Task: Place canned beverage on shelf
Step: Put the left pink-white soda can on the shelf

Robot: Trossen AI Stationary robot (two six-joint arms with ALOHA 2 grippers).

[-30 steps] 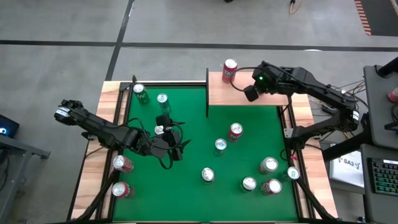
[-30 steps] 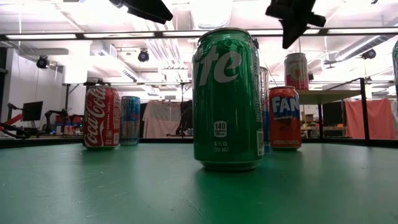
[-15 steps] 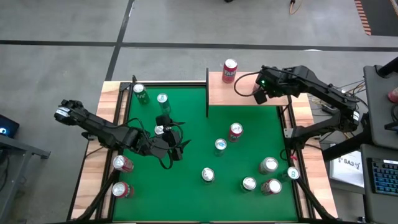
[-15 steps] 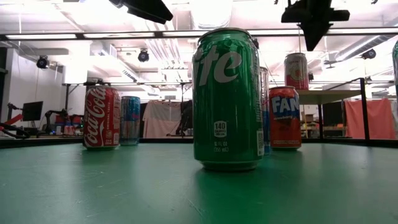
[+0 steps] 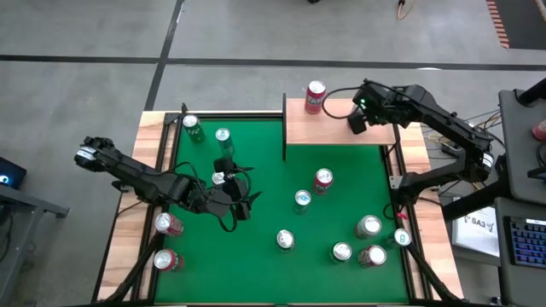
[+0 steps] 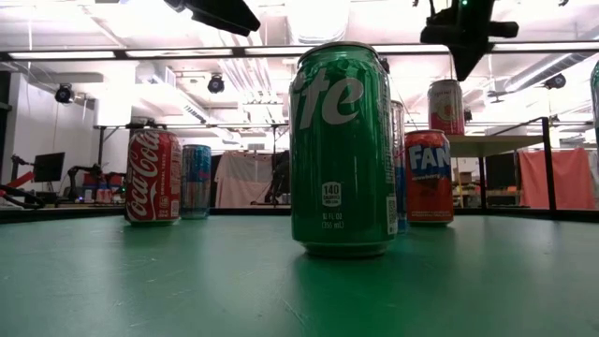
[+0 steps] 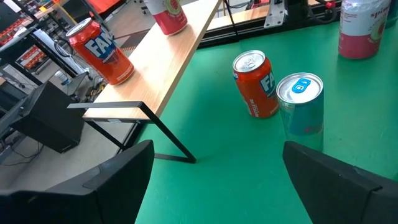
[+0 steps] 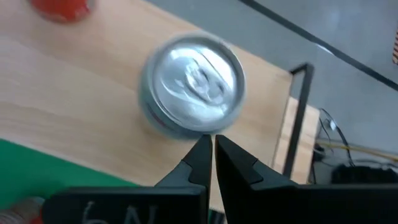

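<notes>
The shelf [image 5: 328, 132] is a light-wood board on black posts at the table's far right. An orange-red can [image 5: 316, 96] stands upright on its far left part, also in the left wrist view [image 7: 99, 50]. A pink-and-white canned beverage [image 6: 446, 105] with a silver top [image 8: 193, 84] stands upright on the board farther right; in the high view my right arm hides it. My right gripper [image 8: 210, 146] is shut and slants down just above that can's rim [image 6: 463, 65]. My left gripper [image 5: 243, 205] stands open over the table's left middle, with nothing between its fingers.
Several cans stand on the green table: two at the far left [image 5: 190, 126], an orange one [image 7: 258, 84] and a blue-topped one [image 7: 301, 102] near the middle, and a cluster at the near right [image 5: 368, 226]. Two more [image 5: 168, 223] stand at the table's left edge.
My right gripper, still shut, has swung over the shelf toward the table's right edge and tipped further downward. The cans on the shelf have stayed where they were.
</notes>
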